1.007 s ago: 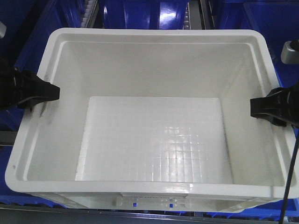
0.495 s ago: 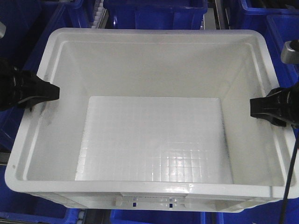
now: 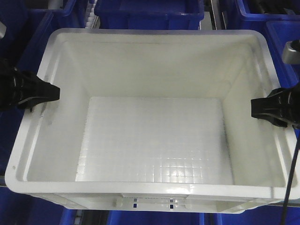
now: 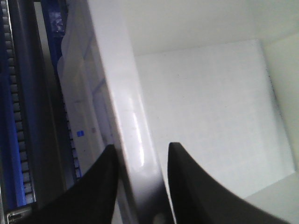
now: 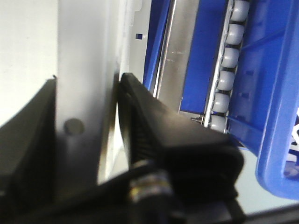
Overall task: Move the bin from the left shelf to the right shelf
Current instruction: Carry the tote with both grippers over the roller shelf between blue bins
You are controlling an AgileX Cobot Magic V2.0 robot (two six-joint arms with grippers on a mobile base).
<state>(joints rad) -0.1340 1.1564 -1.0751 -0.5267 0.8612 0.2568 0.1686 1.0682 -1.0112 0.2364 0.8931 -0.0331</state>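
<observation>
Below the near rim: at the bottom of the front view, blue crates (image 3: 28, 213) now fill the strip where a grey rail ran a second ago.
Bin (image 3: 154, 56): large, white and empty. It fills the front view exactly as before, its ribbed floor level and its rim at the same spot in the frame.
Left gripper (image 3: 45, 95): at mid left, black fingers clamped over the bin's left wall, one inside and one outside. In the left wrist view the left gripper (image 4: 141, 179) has the glossy rim pinched between both fingers (image 4: 187, 186).
Right gripper (image 3: 266, 108): at mid right, gripping the opposite wall the same way. Seen from the right wrist, the right gripper (image 5: 86, 126) has the wall squeezed between its pads, with no gap showing.
Arm pose: both reach in level from the frame's sides at matching height, unchanged against the bin. A black cable (image 3: 290, 187) hangs down the lower right.
Beyond the far rim: the blue crate (image 3: 150, 10) at top centre has slid down toward the rim, and so have the crates at the upper right.
Rollers (image 5: 228, 70): a conveyor track lies beside the bin's right wall in the right wrist view.
Reading: only the surroundings have shifted, so the bin seems to be held clear of the shelving and travelling with the robot. This looks like mid-transfer, with placing on the right shelf not yet done.
</observation>
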